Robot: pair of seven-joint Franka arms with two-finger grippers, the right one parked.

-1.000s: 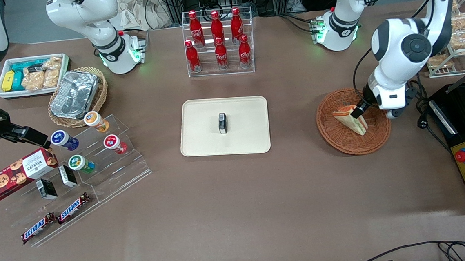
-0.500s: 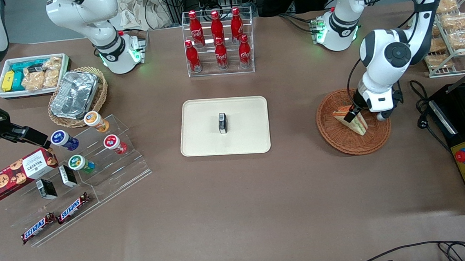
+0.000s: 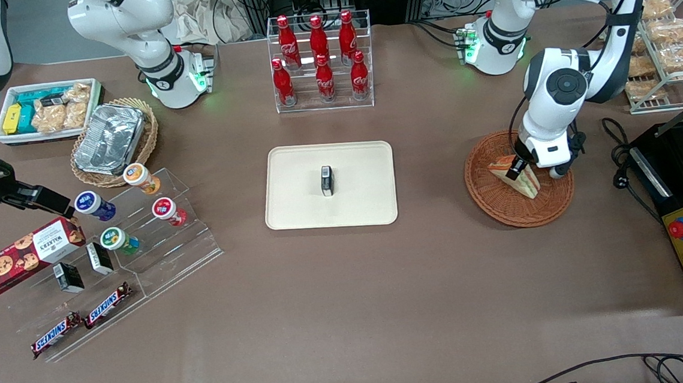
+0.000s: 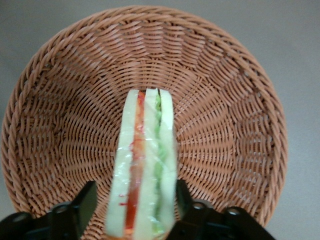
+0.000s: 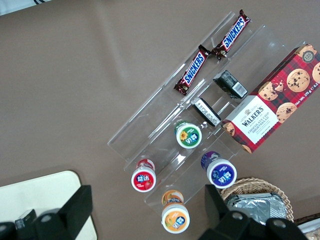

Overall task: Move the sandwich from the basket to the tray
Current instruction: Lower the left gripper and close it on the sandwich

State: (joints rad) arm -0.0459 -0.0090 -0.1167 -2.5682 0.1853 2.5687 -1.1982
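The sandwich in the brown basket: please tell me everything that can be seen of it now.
The sandwich is a triangular wedge of pale bread with orange-red, cream and green layers, wrapped in clear film. It stands on edge inside the round woven basket, its layered cut side turned upward toward the wrist camera. The gripper straddles it, one finger on each bread face, a narrow gap showing on one side. It rests on the basket floor, not yet lifted.

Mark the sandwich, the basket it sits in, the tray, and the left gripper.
sandwich [image 4: 144, 170]: left wrist view, layered cut edge.
basket [image 3: 489, 196]: front view, bare woven floor.
tray [image 3: 359, 184]: front view, flat surface.
gripper [image 3: 519, 167]: front view, fingertips at the sandwich.
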